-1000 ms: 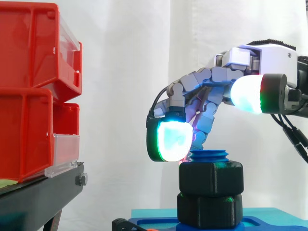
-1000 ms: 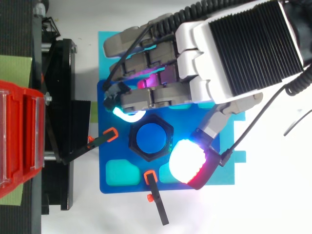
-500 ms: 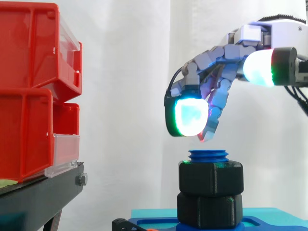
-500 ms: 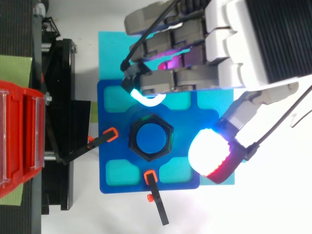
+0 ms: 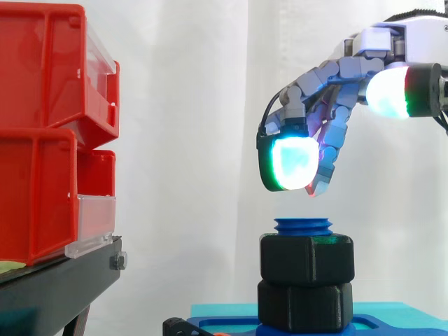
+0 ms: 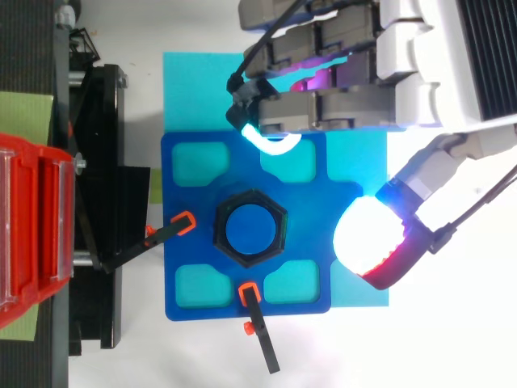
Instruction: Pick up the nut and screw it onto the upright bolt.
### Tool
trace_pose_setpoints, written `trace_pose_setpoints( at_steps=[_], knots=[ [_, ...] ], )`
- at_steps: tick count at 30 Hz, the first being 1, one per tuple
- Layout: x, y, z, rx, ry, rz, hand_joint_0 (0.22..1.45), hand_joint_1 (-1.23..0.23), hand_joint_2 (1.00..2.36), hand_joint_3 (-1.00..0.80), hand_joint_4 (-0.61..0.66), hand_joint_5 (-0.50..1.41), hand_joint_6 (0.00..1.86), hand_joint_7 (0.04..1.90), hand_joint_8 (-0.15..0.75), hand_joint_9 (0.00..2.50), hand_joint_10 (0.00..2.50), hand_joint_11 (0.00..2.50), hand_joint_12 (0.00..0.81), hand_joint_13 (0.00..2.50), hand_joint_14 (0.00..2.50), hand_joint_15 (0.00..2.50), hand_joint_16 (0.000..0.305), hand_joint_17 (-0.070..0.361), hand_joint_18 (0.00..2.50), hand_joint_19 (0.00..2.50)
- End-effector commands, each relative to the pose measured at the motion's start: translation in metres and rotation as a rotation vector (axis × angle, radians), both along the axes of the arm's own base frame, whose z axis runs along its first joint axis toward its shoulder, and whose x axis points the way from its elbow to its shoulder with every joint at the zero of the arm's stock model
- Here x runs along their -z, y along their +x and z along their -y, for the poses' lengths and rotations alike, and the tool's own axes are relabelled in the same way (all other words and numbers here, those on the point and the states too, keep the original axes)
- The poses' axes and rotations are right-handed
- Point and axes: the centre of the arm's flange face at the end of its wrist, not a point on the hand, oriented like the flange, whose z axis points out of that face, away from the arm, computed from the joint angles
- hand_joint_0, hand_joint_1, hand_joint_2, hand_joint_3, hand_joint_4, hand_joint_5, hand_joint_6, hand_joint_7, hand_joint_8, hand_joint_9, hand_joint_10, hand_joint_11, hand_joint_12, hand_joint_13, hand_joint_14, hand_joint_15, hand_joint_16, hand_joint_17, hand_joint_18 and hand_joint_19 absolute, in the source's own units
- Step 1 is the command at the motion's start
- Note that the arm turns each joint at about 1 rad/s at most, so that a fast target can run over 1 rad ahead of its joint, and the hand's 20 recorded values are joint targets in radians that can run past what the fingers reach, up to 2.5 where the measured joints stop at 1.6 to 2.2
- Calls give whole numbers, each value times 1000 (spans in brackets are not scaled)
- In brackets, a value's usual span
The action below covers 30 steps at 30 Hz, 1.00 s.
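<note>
Black nut (image 5: 306,259) sits threaded on the upright blue bolt (image 6: 250,229), above what may be a second black hexagon (image 5: 304,306) on the blue plate (image 6: 182,217). The hand (image 5: 329,73) hangs above, clear of it, fingers loosely bent, thumb spread wide, holding nothing.

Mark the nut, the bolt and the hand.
nut (image 5: 306,260): side view, front face of the upper black hexagon.
bolt (image 5: 302,226): side view, blue threaded tip above the nut.
hand (image 6: 339,123): top view, on a grey finger.
</note>
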Motion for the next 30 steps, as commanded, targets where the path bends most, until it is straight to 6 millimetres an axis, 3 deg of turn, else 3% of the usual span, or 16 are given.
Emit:
trace_pose_setpoints(
  at_steps=[1,7,9,18,24,30],
  knots=[
    [-10,-5,2,42,10,-16,524,-195,1000,-500,247,-31,505,999,219,1170,0,3,212,783,0,0,30,67,452,94],
    [-29,-24,-1,91,13,-25,523,-202,1000,-500,248,-31,505,995,218,1170,0,8,213,778,1,0,30,68,450,94],
    [-25,-48,-4,128,13,-28,523,-203,1000,-500,252,-32,505,996,218,1167,0,1,215,777,0,0,30,68,450,93],
    [-21,-106,-12,233,57,67,523,-215,1000,-500,252,-33,505,996,221,1154,0,0,213,764,1,0,31,69,445,87],
    [-20,-112,-15,282,82,66,526,-244,1000,-500,256,-35,505,1000,216,1136,0,0,223,751,0,0,31,70,438,83],
    [-19,-111,-13,361,271,29,527,-282,1000,-500,264,-48,504,986,225,1113,0,0,228,732,0,0,32,71,433,80]
  ],
)
